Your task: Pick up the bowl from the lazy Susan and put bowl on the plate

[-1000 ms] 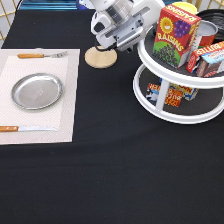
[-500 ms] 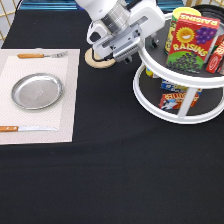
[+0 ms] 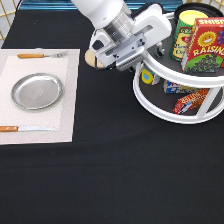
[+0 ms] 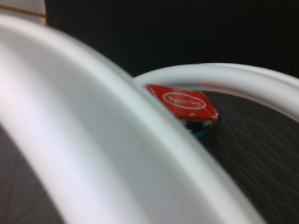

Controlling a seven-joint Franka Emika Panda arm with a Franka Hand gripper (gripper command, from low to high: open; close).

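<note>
Pincer-wise, the gripper [image 3: 155, 45] sits in the upper middle of the exterior view, its bulky white hand pressed up against the left rim of the lazy Susan's [image 3: 165, 112] upper tier. It is released, and nothing can be seen held in it. The lazy Susan fills the upper right of the frame. On its top tier stand a red raisin box [image 3: 205, 45] and a yellow-green can [image 3: 185, 32]. Behind the can, at the very top edge, a dark curved rim shows that may be the bowl [image 3: 181, 8], though too little of it is visible to be sure. The lower tier holds a small yellow and blue can [image 3: 147, 76], a blue and white pack [image 3: 177, 87] and a red box [image 3: 192, 102]. A round wooden coaster [image 3: 90, 57] peeks out just left of the hand, partly covered by it. Well apart, at the left of the frame, the plate [image 3: 37, 91] lies bare on a pale placemat [image 3: 65, 120], with a fork [image 3: 40, 55] above it and a knife [image 3: 25, 128] below it. Up close, the wrist view shows the turntable's white rims [image 4: 71, 125] sweeping across, with a red packet [image 4: 183, 102] lying on the dark tray between them.
</note>
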